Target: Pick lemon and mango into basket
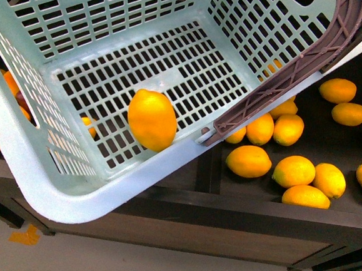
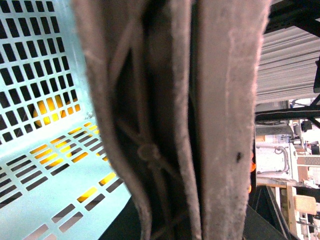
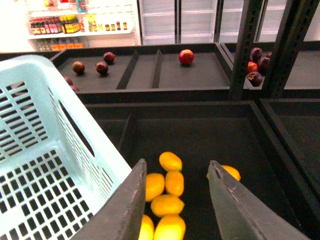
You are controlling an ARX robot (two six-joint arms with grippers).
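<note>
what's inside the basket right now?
One lemon lies on the slotted floor of the basket, close to the near wall. Nothing else shows inside. The brown handle crosses the right side and hides whatever is beneath it.

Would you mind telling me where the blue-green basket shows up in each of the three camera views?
Front view: the basket fills the upper left and centre, tilted, with a lemon on its slotted floor.
Left wrist view: the basket shows behind the close, blurred brown handle.
Right wrist view: the basket stands beside the open right gripper.
Shared landmark: the yellow fruit on the dark shelf, glimpsed through the slots in the left wrist view.
</note>
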